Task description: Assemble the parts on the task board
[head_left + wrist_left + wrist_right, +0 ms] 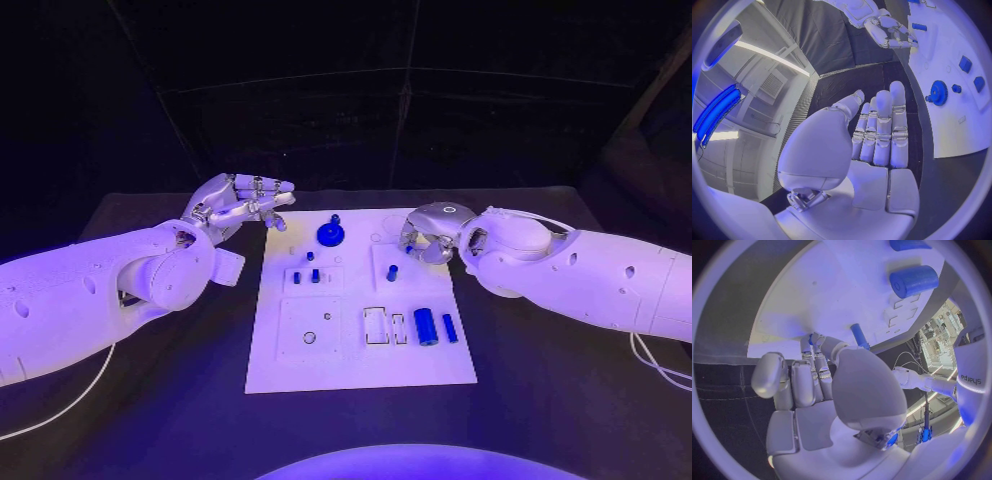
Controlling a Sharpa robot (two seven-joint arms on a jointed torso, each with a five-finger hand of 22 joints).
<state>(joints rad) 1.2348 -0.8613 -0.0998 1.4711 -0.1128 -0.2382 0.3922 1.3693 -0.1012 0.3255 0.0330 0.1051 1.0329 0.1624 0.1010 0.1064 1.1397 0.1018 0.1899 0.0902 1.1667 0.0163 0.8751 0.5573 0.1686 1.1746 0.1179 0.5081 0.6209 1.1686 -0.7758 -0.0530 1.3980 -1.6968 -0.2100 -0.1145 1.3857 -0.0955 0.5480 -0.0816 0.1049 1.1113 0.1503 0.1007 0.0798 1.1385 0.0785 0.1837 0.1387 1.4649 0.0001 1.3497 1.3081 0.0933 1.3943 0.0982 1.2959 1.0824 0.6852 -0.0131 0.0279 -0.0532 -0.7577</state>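
The white task board [361, 350] lies in the middle of the black table. A blue gear [330, 235] stands near its far edge, and several small blue pegs [306, 275] sit in its left half. A thick blue cylinder [426, 325] and a thinner one [450, 327] lie at its right side. My right hand [430, 232] hovers over the board's far right part, fingers curled down. Its fingertips [820, 342] pinch a small blue part [811, 338] close to the board [829, 295], beside a blue peg [859, 335]. My left hand [242, 205] is off the far left corner, fingers slightly curled and close together, its palm [873, 135] bare.
Black table surface [577, 400] surrounds the board on all sides. Rectangular recesses [382, 325] and a round hole [307, 337] mark the board's near half. A white cable [656, 365] trails from my right arm.
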